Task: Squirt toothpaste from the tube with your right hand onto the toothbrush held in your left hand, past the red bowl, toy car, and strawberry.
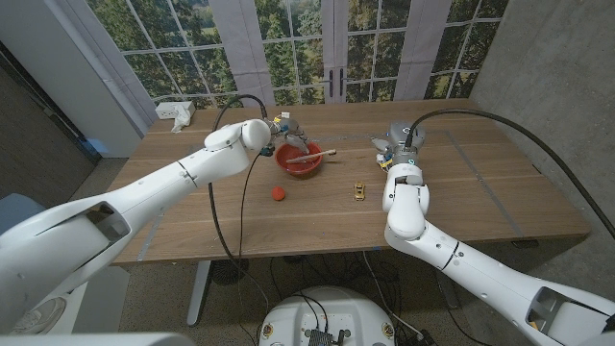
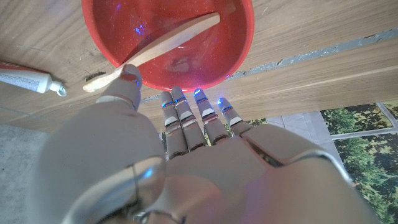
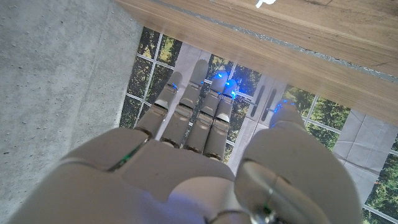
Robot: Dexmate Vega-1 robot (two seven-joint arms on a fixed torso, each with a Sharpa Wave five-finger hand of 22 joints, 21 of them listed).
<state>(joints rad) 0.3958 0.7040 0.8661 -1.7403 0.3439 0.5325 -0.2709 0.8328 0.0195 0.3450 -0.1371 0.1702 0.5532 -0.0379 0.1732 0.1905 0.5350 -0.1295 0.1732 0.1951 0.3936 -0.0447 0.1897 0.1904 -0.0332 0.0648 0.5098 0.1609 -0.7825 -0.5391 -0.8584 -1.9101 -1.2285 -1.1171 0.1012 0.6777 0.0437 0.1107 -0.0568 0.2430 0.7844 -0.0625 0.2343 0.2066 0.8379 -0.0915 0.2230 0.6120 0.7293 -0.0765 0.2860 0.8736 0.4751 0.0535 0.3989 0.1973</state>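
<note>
The red bowl (image 1: 299, 160) (image 2: 168, 43) stands mid-table with the wooden toothbrush (image 1: 322, 153) (image 2: 168, 38) lying across it, its bristle end poking out over the rim toward the right. My left hand (image 1: 286, 130) (image 2: 186, 130) hovers just behind the bowl, fingers extended toward its rim and the thumb tip close by the brush's head end; it grips nothing. My right hand (image 1: 400, 135) (image 3: 199, 124) is further right, fingers straight and holding nothing. The toothpaste tube (image 1: 381, 145) (image 2: 31, 79) lies on the table beside it. The strawberry (image 1: 279, 192) and yellow toy car (image 1: 359, 189) sit nearer me.
A white object (image 1: 181, 113) lies at the table's far left corner. Windows stand behind the table (image 1: 480, 192), with a concrete wall on the right. Black cables arc over both arms.
</note>
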